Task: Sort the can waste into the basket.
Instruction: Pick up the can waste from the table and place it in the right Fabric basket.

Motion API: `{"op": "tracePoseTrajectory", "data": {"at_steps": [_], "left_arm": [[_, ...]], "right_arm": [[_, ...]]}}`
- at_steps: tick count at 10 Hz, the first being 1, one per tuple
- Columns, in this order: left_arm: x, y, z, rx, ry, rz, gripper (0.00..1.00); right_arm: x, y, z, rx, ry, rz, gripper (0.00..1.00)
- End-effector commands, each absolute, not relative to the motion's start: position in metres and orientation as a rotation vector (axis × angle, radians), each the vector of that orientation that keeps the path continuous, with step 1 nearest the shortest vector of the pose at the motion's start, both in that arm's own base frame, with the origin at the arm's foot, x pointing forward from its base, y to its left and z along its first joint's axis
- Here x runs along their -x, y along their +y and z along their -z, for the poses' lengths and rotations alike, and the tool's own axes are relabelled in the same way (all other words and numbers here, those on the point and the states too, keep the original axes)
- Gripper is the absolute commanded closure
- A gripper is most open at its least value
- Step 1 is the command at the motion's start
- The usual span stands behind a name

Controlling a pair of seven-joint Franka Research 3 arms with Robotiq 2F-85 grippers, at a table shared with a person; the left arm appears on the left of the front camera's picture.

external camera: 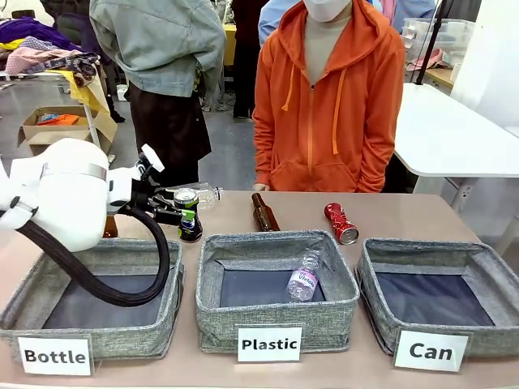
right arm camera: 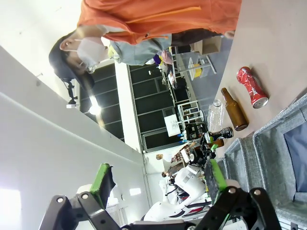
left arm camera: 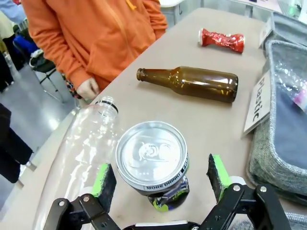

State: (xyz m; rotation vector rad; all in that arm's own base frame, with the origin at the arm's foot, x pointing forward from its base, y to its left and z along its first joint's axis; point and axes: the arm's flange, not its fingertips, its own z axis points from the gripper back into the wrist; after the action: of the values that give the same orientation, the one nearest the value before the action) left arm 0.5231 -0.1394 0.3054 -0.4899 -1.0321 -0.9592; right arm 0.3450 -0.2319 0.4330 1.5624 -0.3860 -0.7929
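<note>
I've got L fingers [left arm camera: 104,181] wide open, straddling the upright black-blue can [left arm camera: 152,155] w/o touching it. R fingers [right arm camera: 102,179] are wide open too, empty. Red can [external camera: 341,223] lies on the surface [external camera: 422,215] at 11 o'clock from the Can basket [external camera: 438,245].

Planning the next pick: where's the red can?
Front view, right of centre: red can lies behind the gap between Plastic basket and Can basket, right of the brown bottle.
</note>
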Motion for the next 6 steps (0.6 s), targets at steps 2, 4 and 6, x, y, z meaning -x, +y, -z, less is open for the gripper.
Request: {"op": "tracePoseTrajectory", "data": {"at_steps": [2, 4, 6], "left_arm": [[-0.5292, -0.1486, -0.2939, 0.502, -1.087, 0.960, 0.00], [-0.5306, -0.1496, -0.2914, 0.519, -1.109, 0.968, 0.00], [-0.5314, -0.1516, -0.2893, 0.534, -1.090, 0.964, 0.02]], "right_arm": [[-0.3454, -0.2330, -0.4346, -1.560, -0.386, 0.774, 0.00], [-0.3454, -0.2330, -0.4346, -1.560, -0.386, 0.774, 0.00], [-0.3454, -0.2330, -0.4346, -1.560, -0.386, 0.774, 0.00]]}}
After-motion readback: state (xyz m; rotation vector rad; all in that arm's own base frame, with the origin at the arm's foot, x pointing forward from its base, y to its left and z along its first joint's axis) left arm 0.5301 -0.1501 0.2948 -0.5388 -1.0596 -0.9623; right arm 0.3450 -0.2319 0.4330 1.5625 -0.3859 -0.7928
